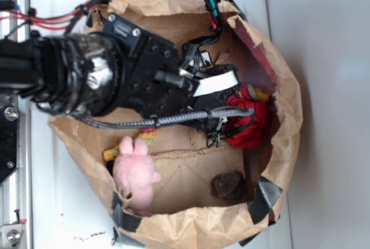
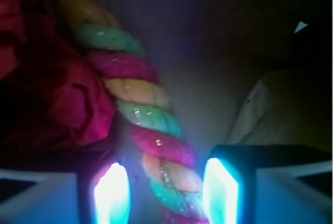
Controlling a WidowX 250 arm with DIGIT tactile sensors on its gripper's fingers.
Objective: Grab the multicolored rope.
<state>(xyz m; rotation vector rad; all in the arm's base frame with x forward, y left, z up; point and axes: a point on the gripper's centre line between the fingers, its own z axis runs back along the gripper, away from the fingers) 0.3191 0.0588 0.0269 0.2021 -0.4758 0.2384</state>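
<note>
The multicolored rope [image 2: 140, 109], twisted in red, yellow and green strands, runs from the upper left down between my fingers in the wrist view. My gripper [image 2: 166, 193] is open around it, the lit pads [image 2: 111, 195] standing on either side. A gap shows on the left, and the right pad is close to the rope. In the exterior view the gripper [image 1: 219, 123] is low inside the bag and hides most of the rope. A striped stretch of rope [image 1: 148, 136] shows under the arm, leading to a yellow end at the lower left.
A red cloth ball [image 1: 251, 125] lies right beside the gripper, also seen as the red cloth [image 2: 57, 94] left of the rope. A pink plush bunny [image 1: 136, 174] and a dark brown lump [image 1: 228, 185] lie in the brown paper bag [image 1: 289, 116], whose walls ring everything.
</note>
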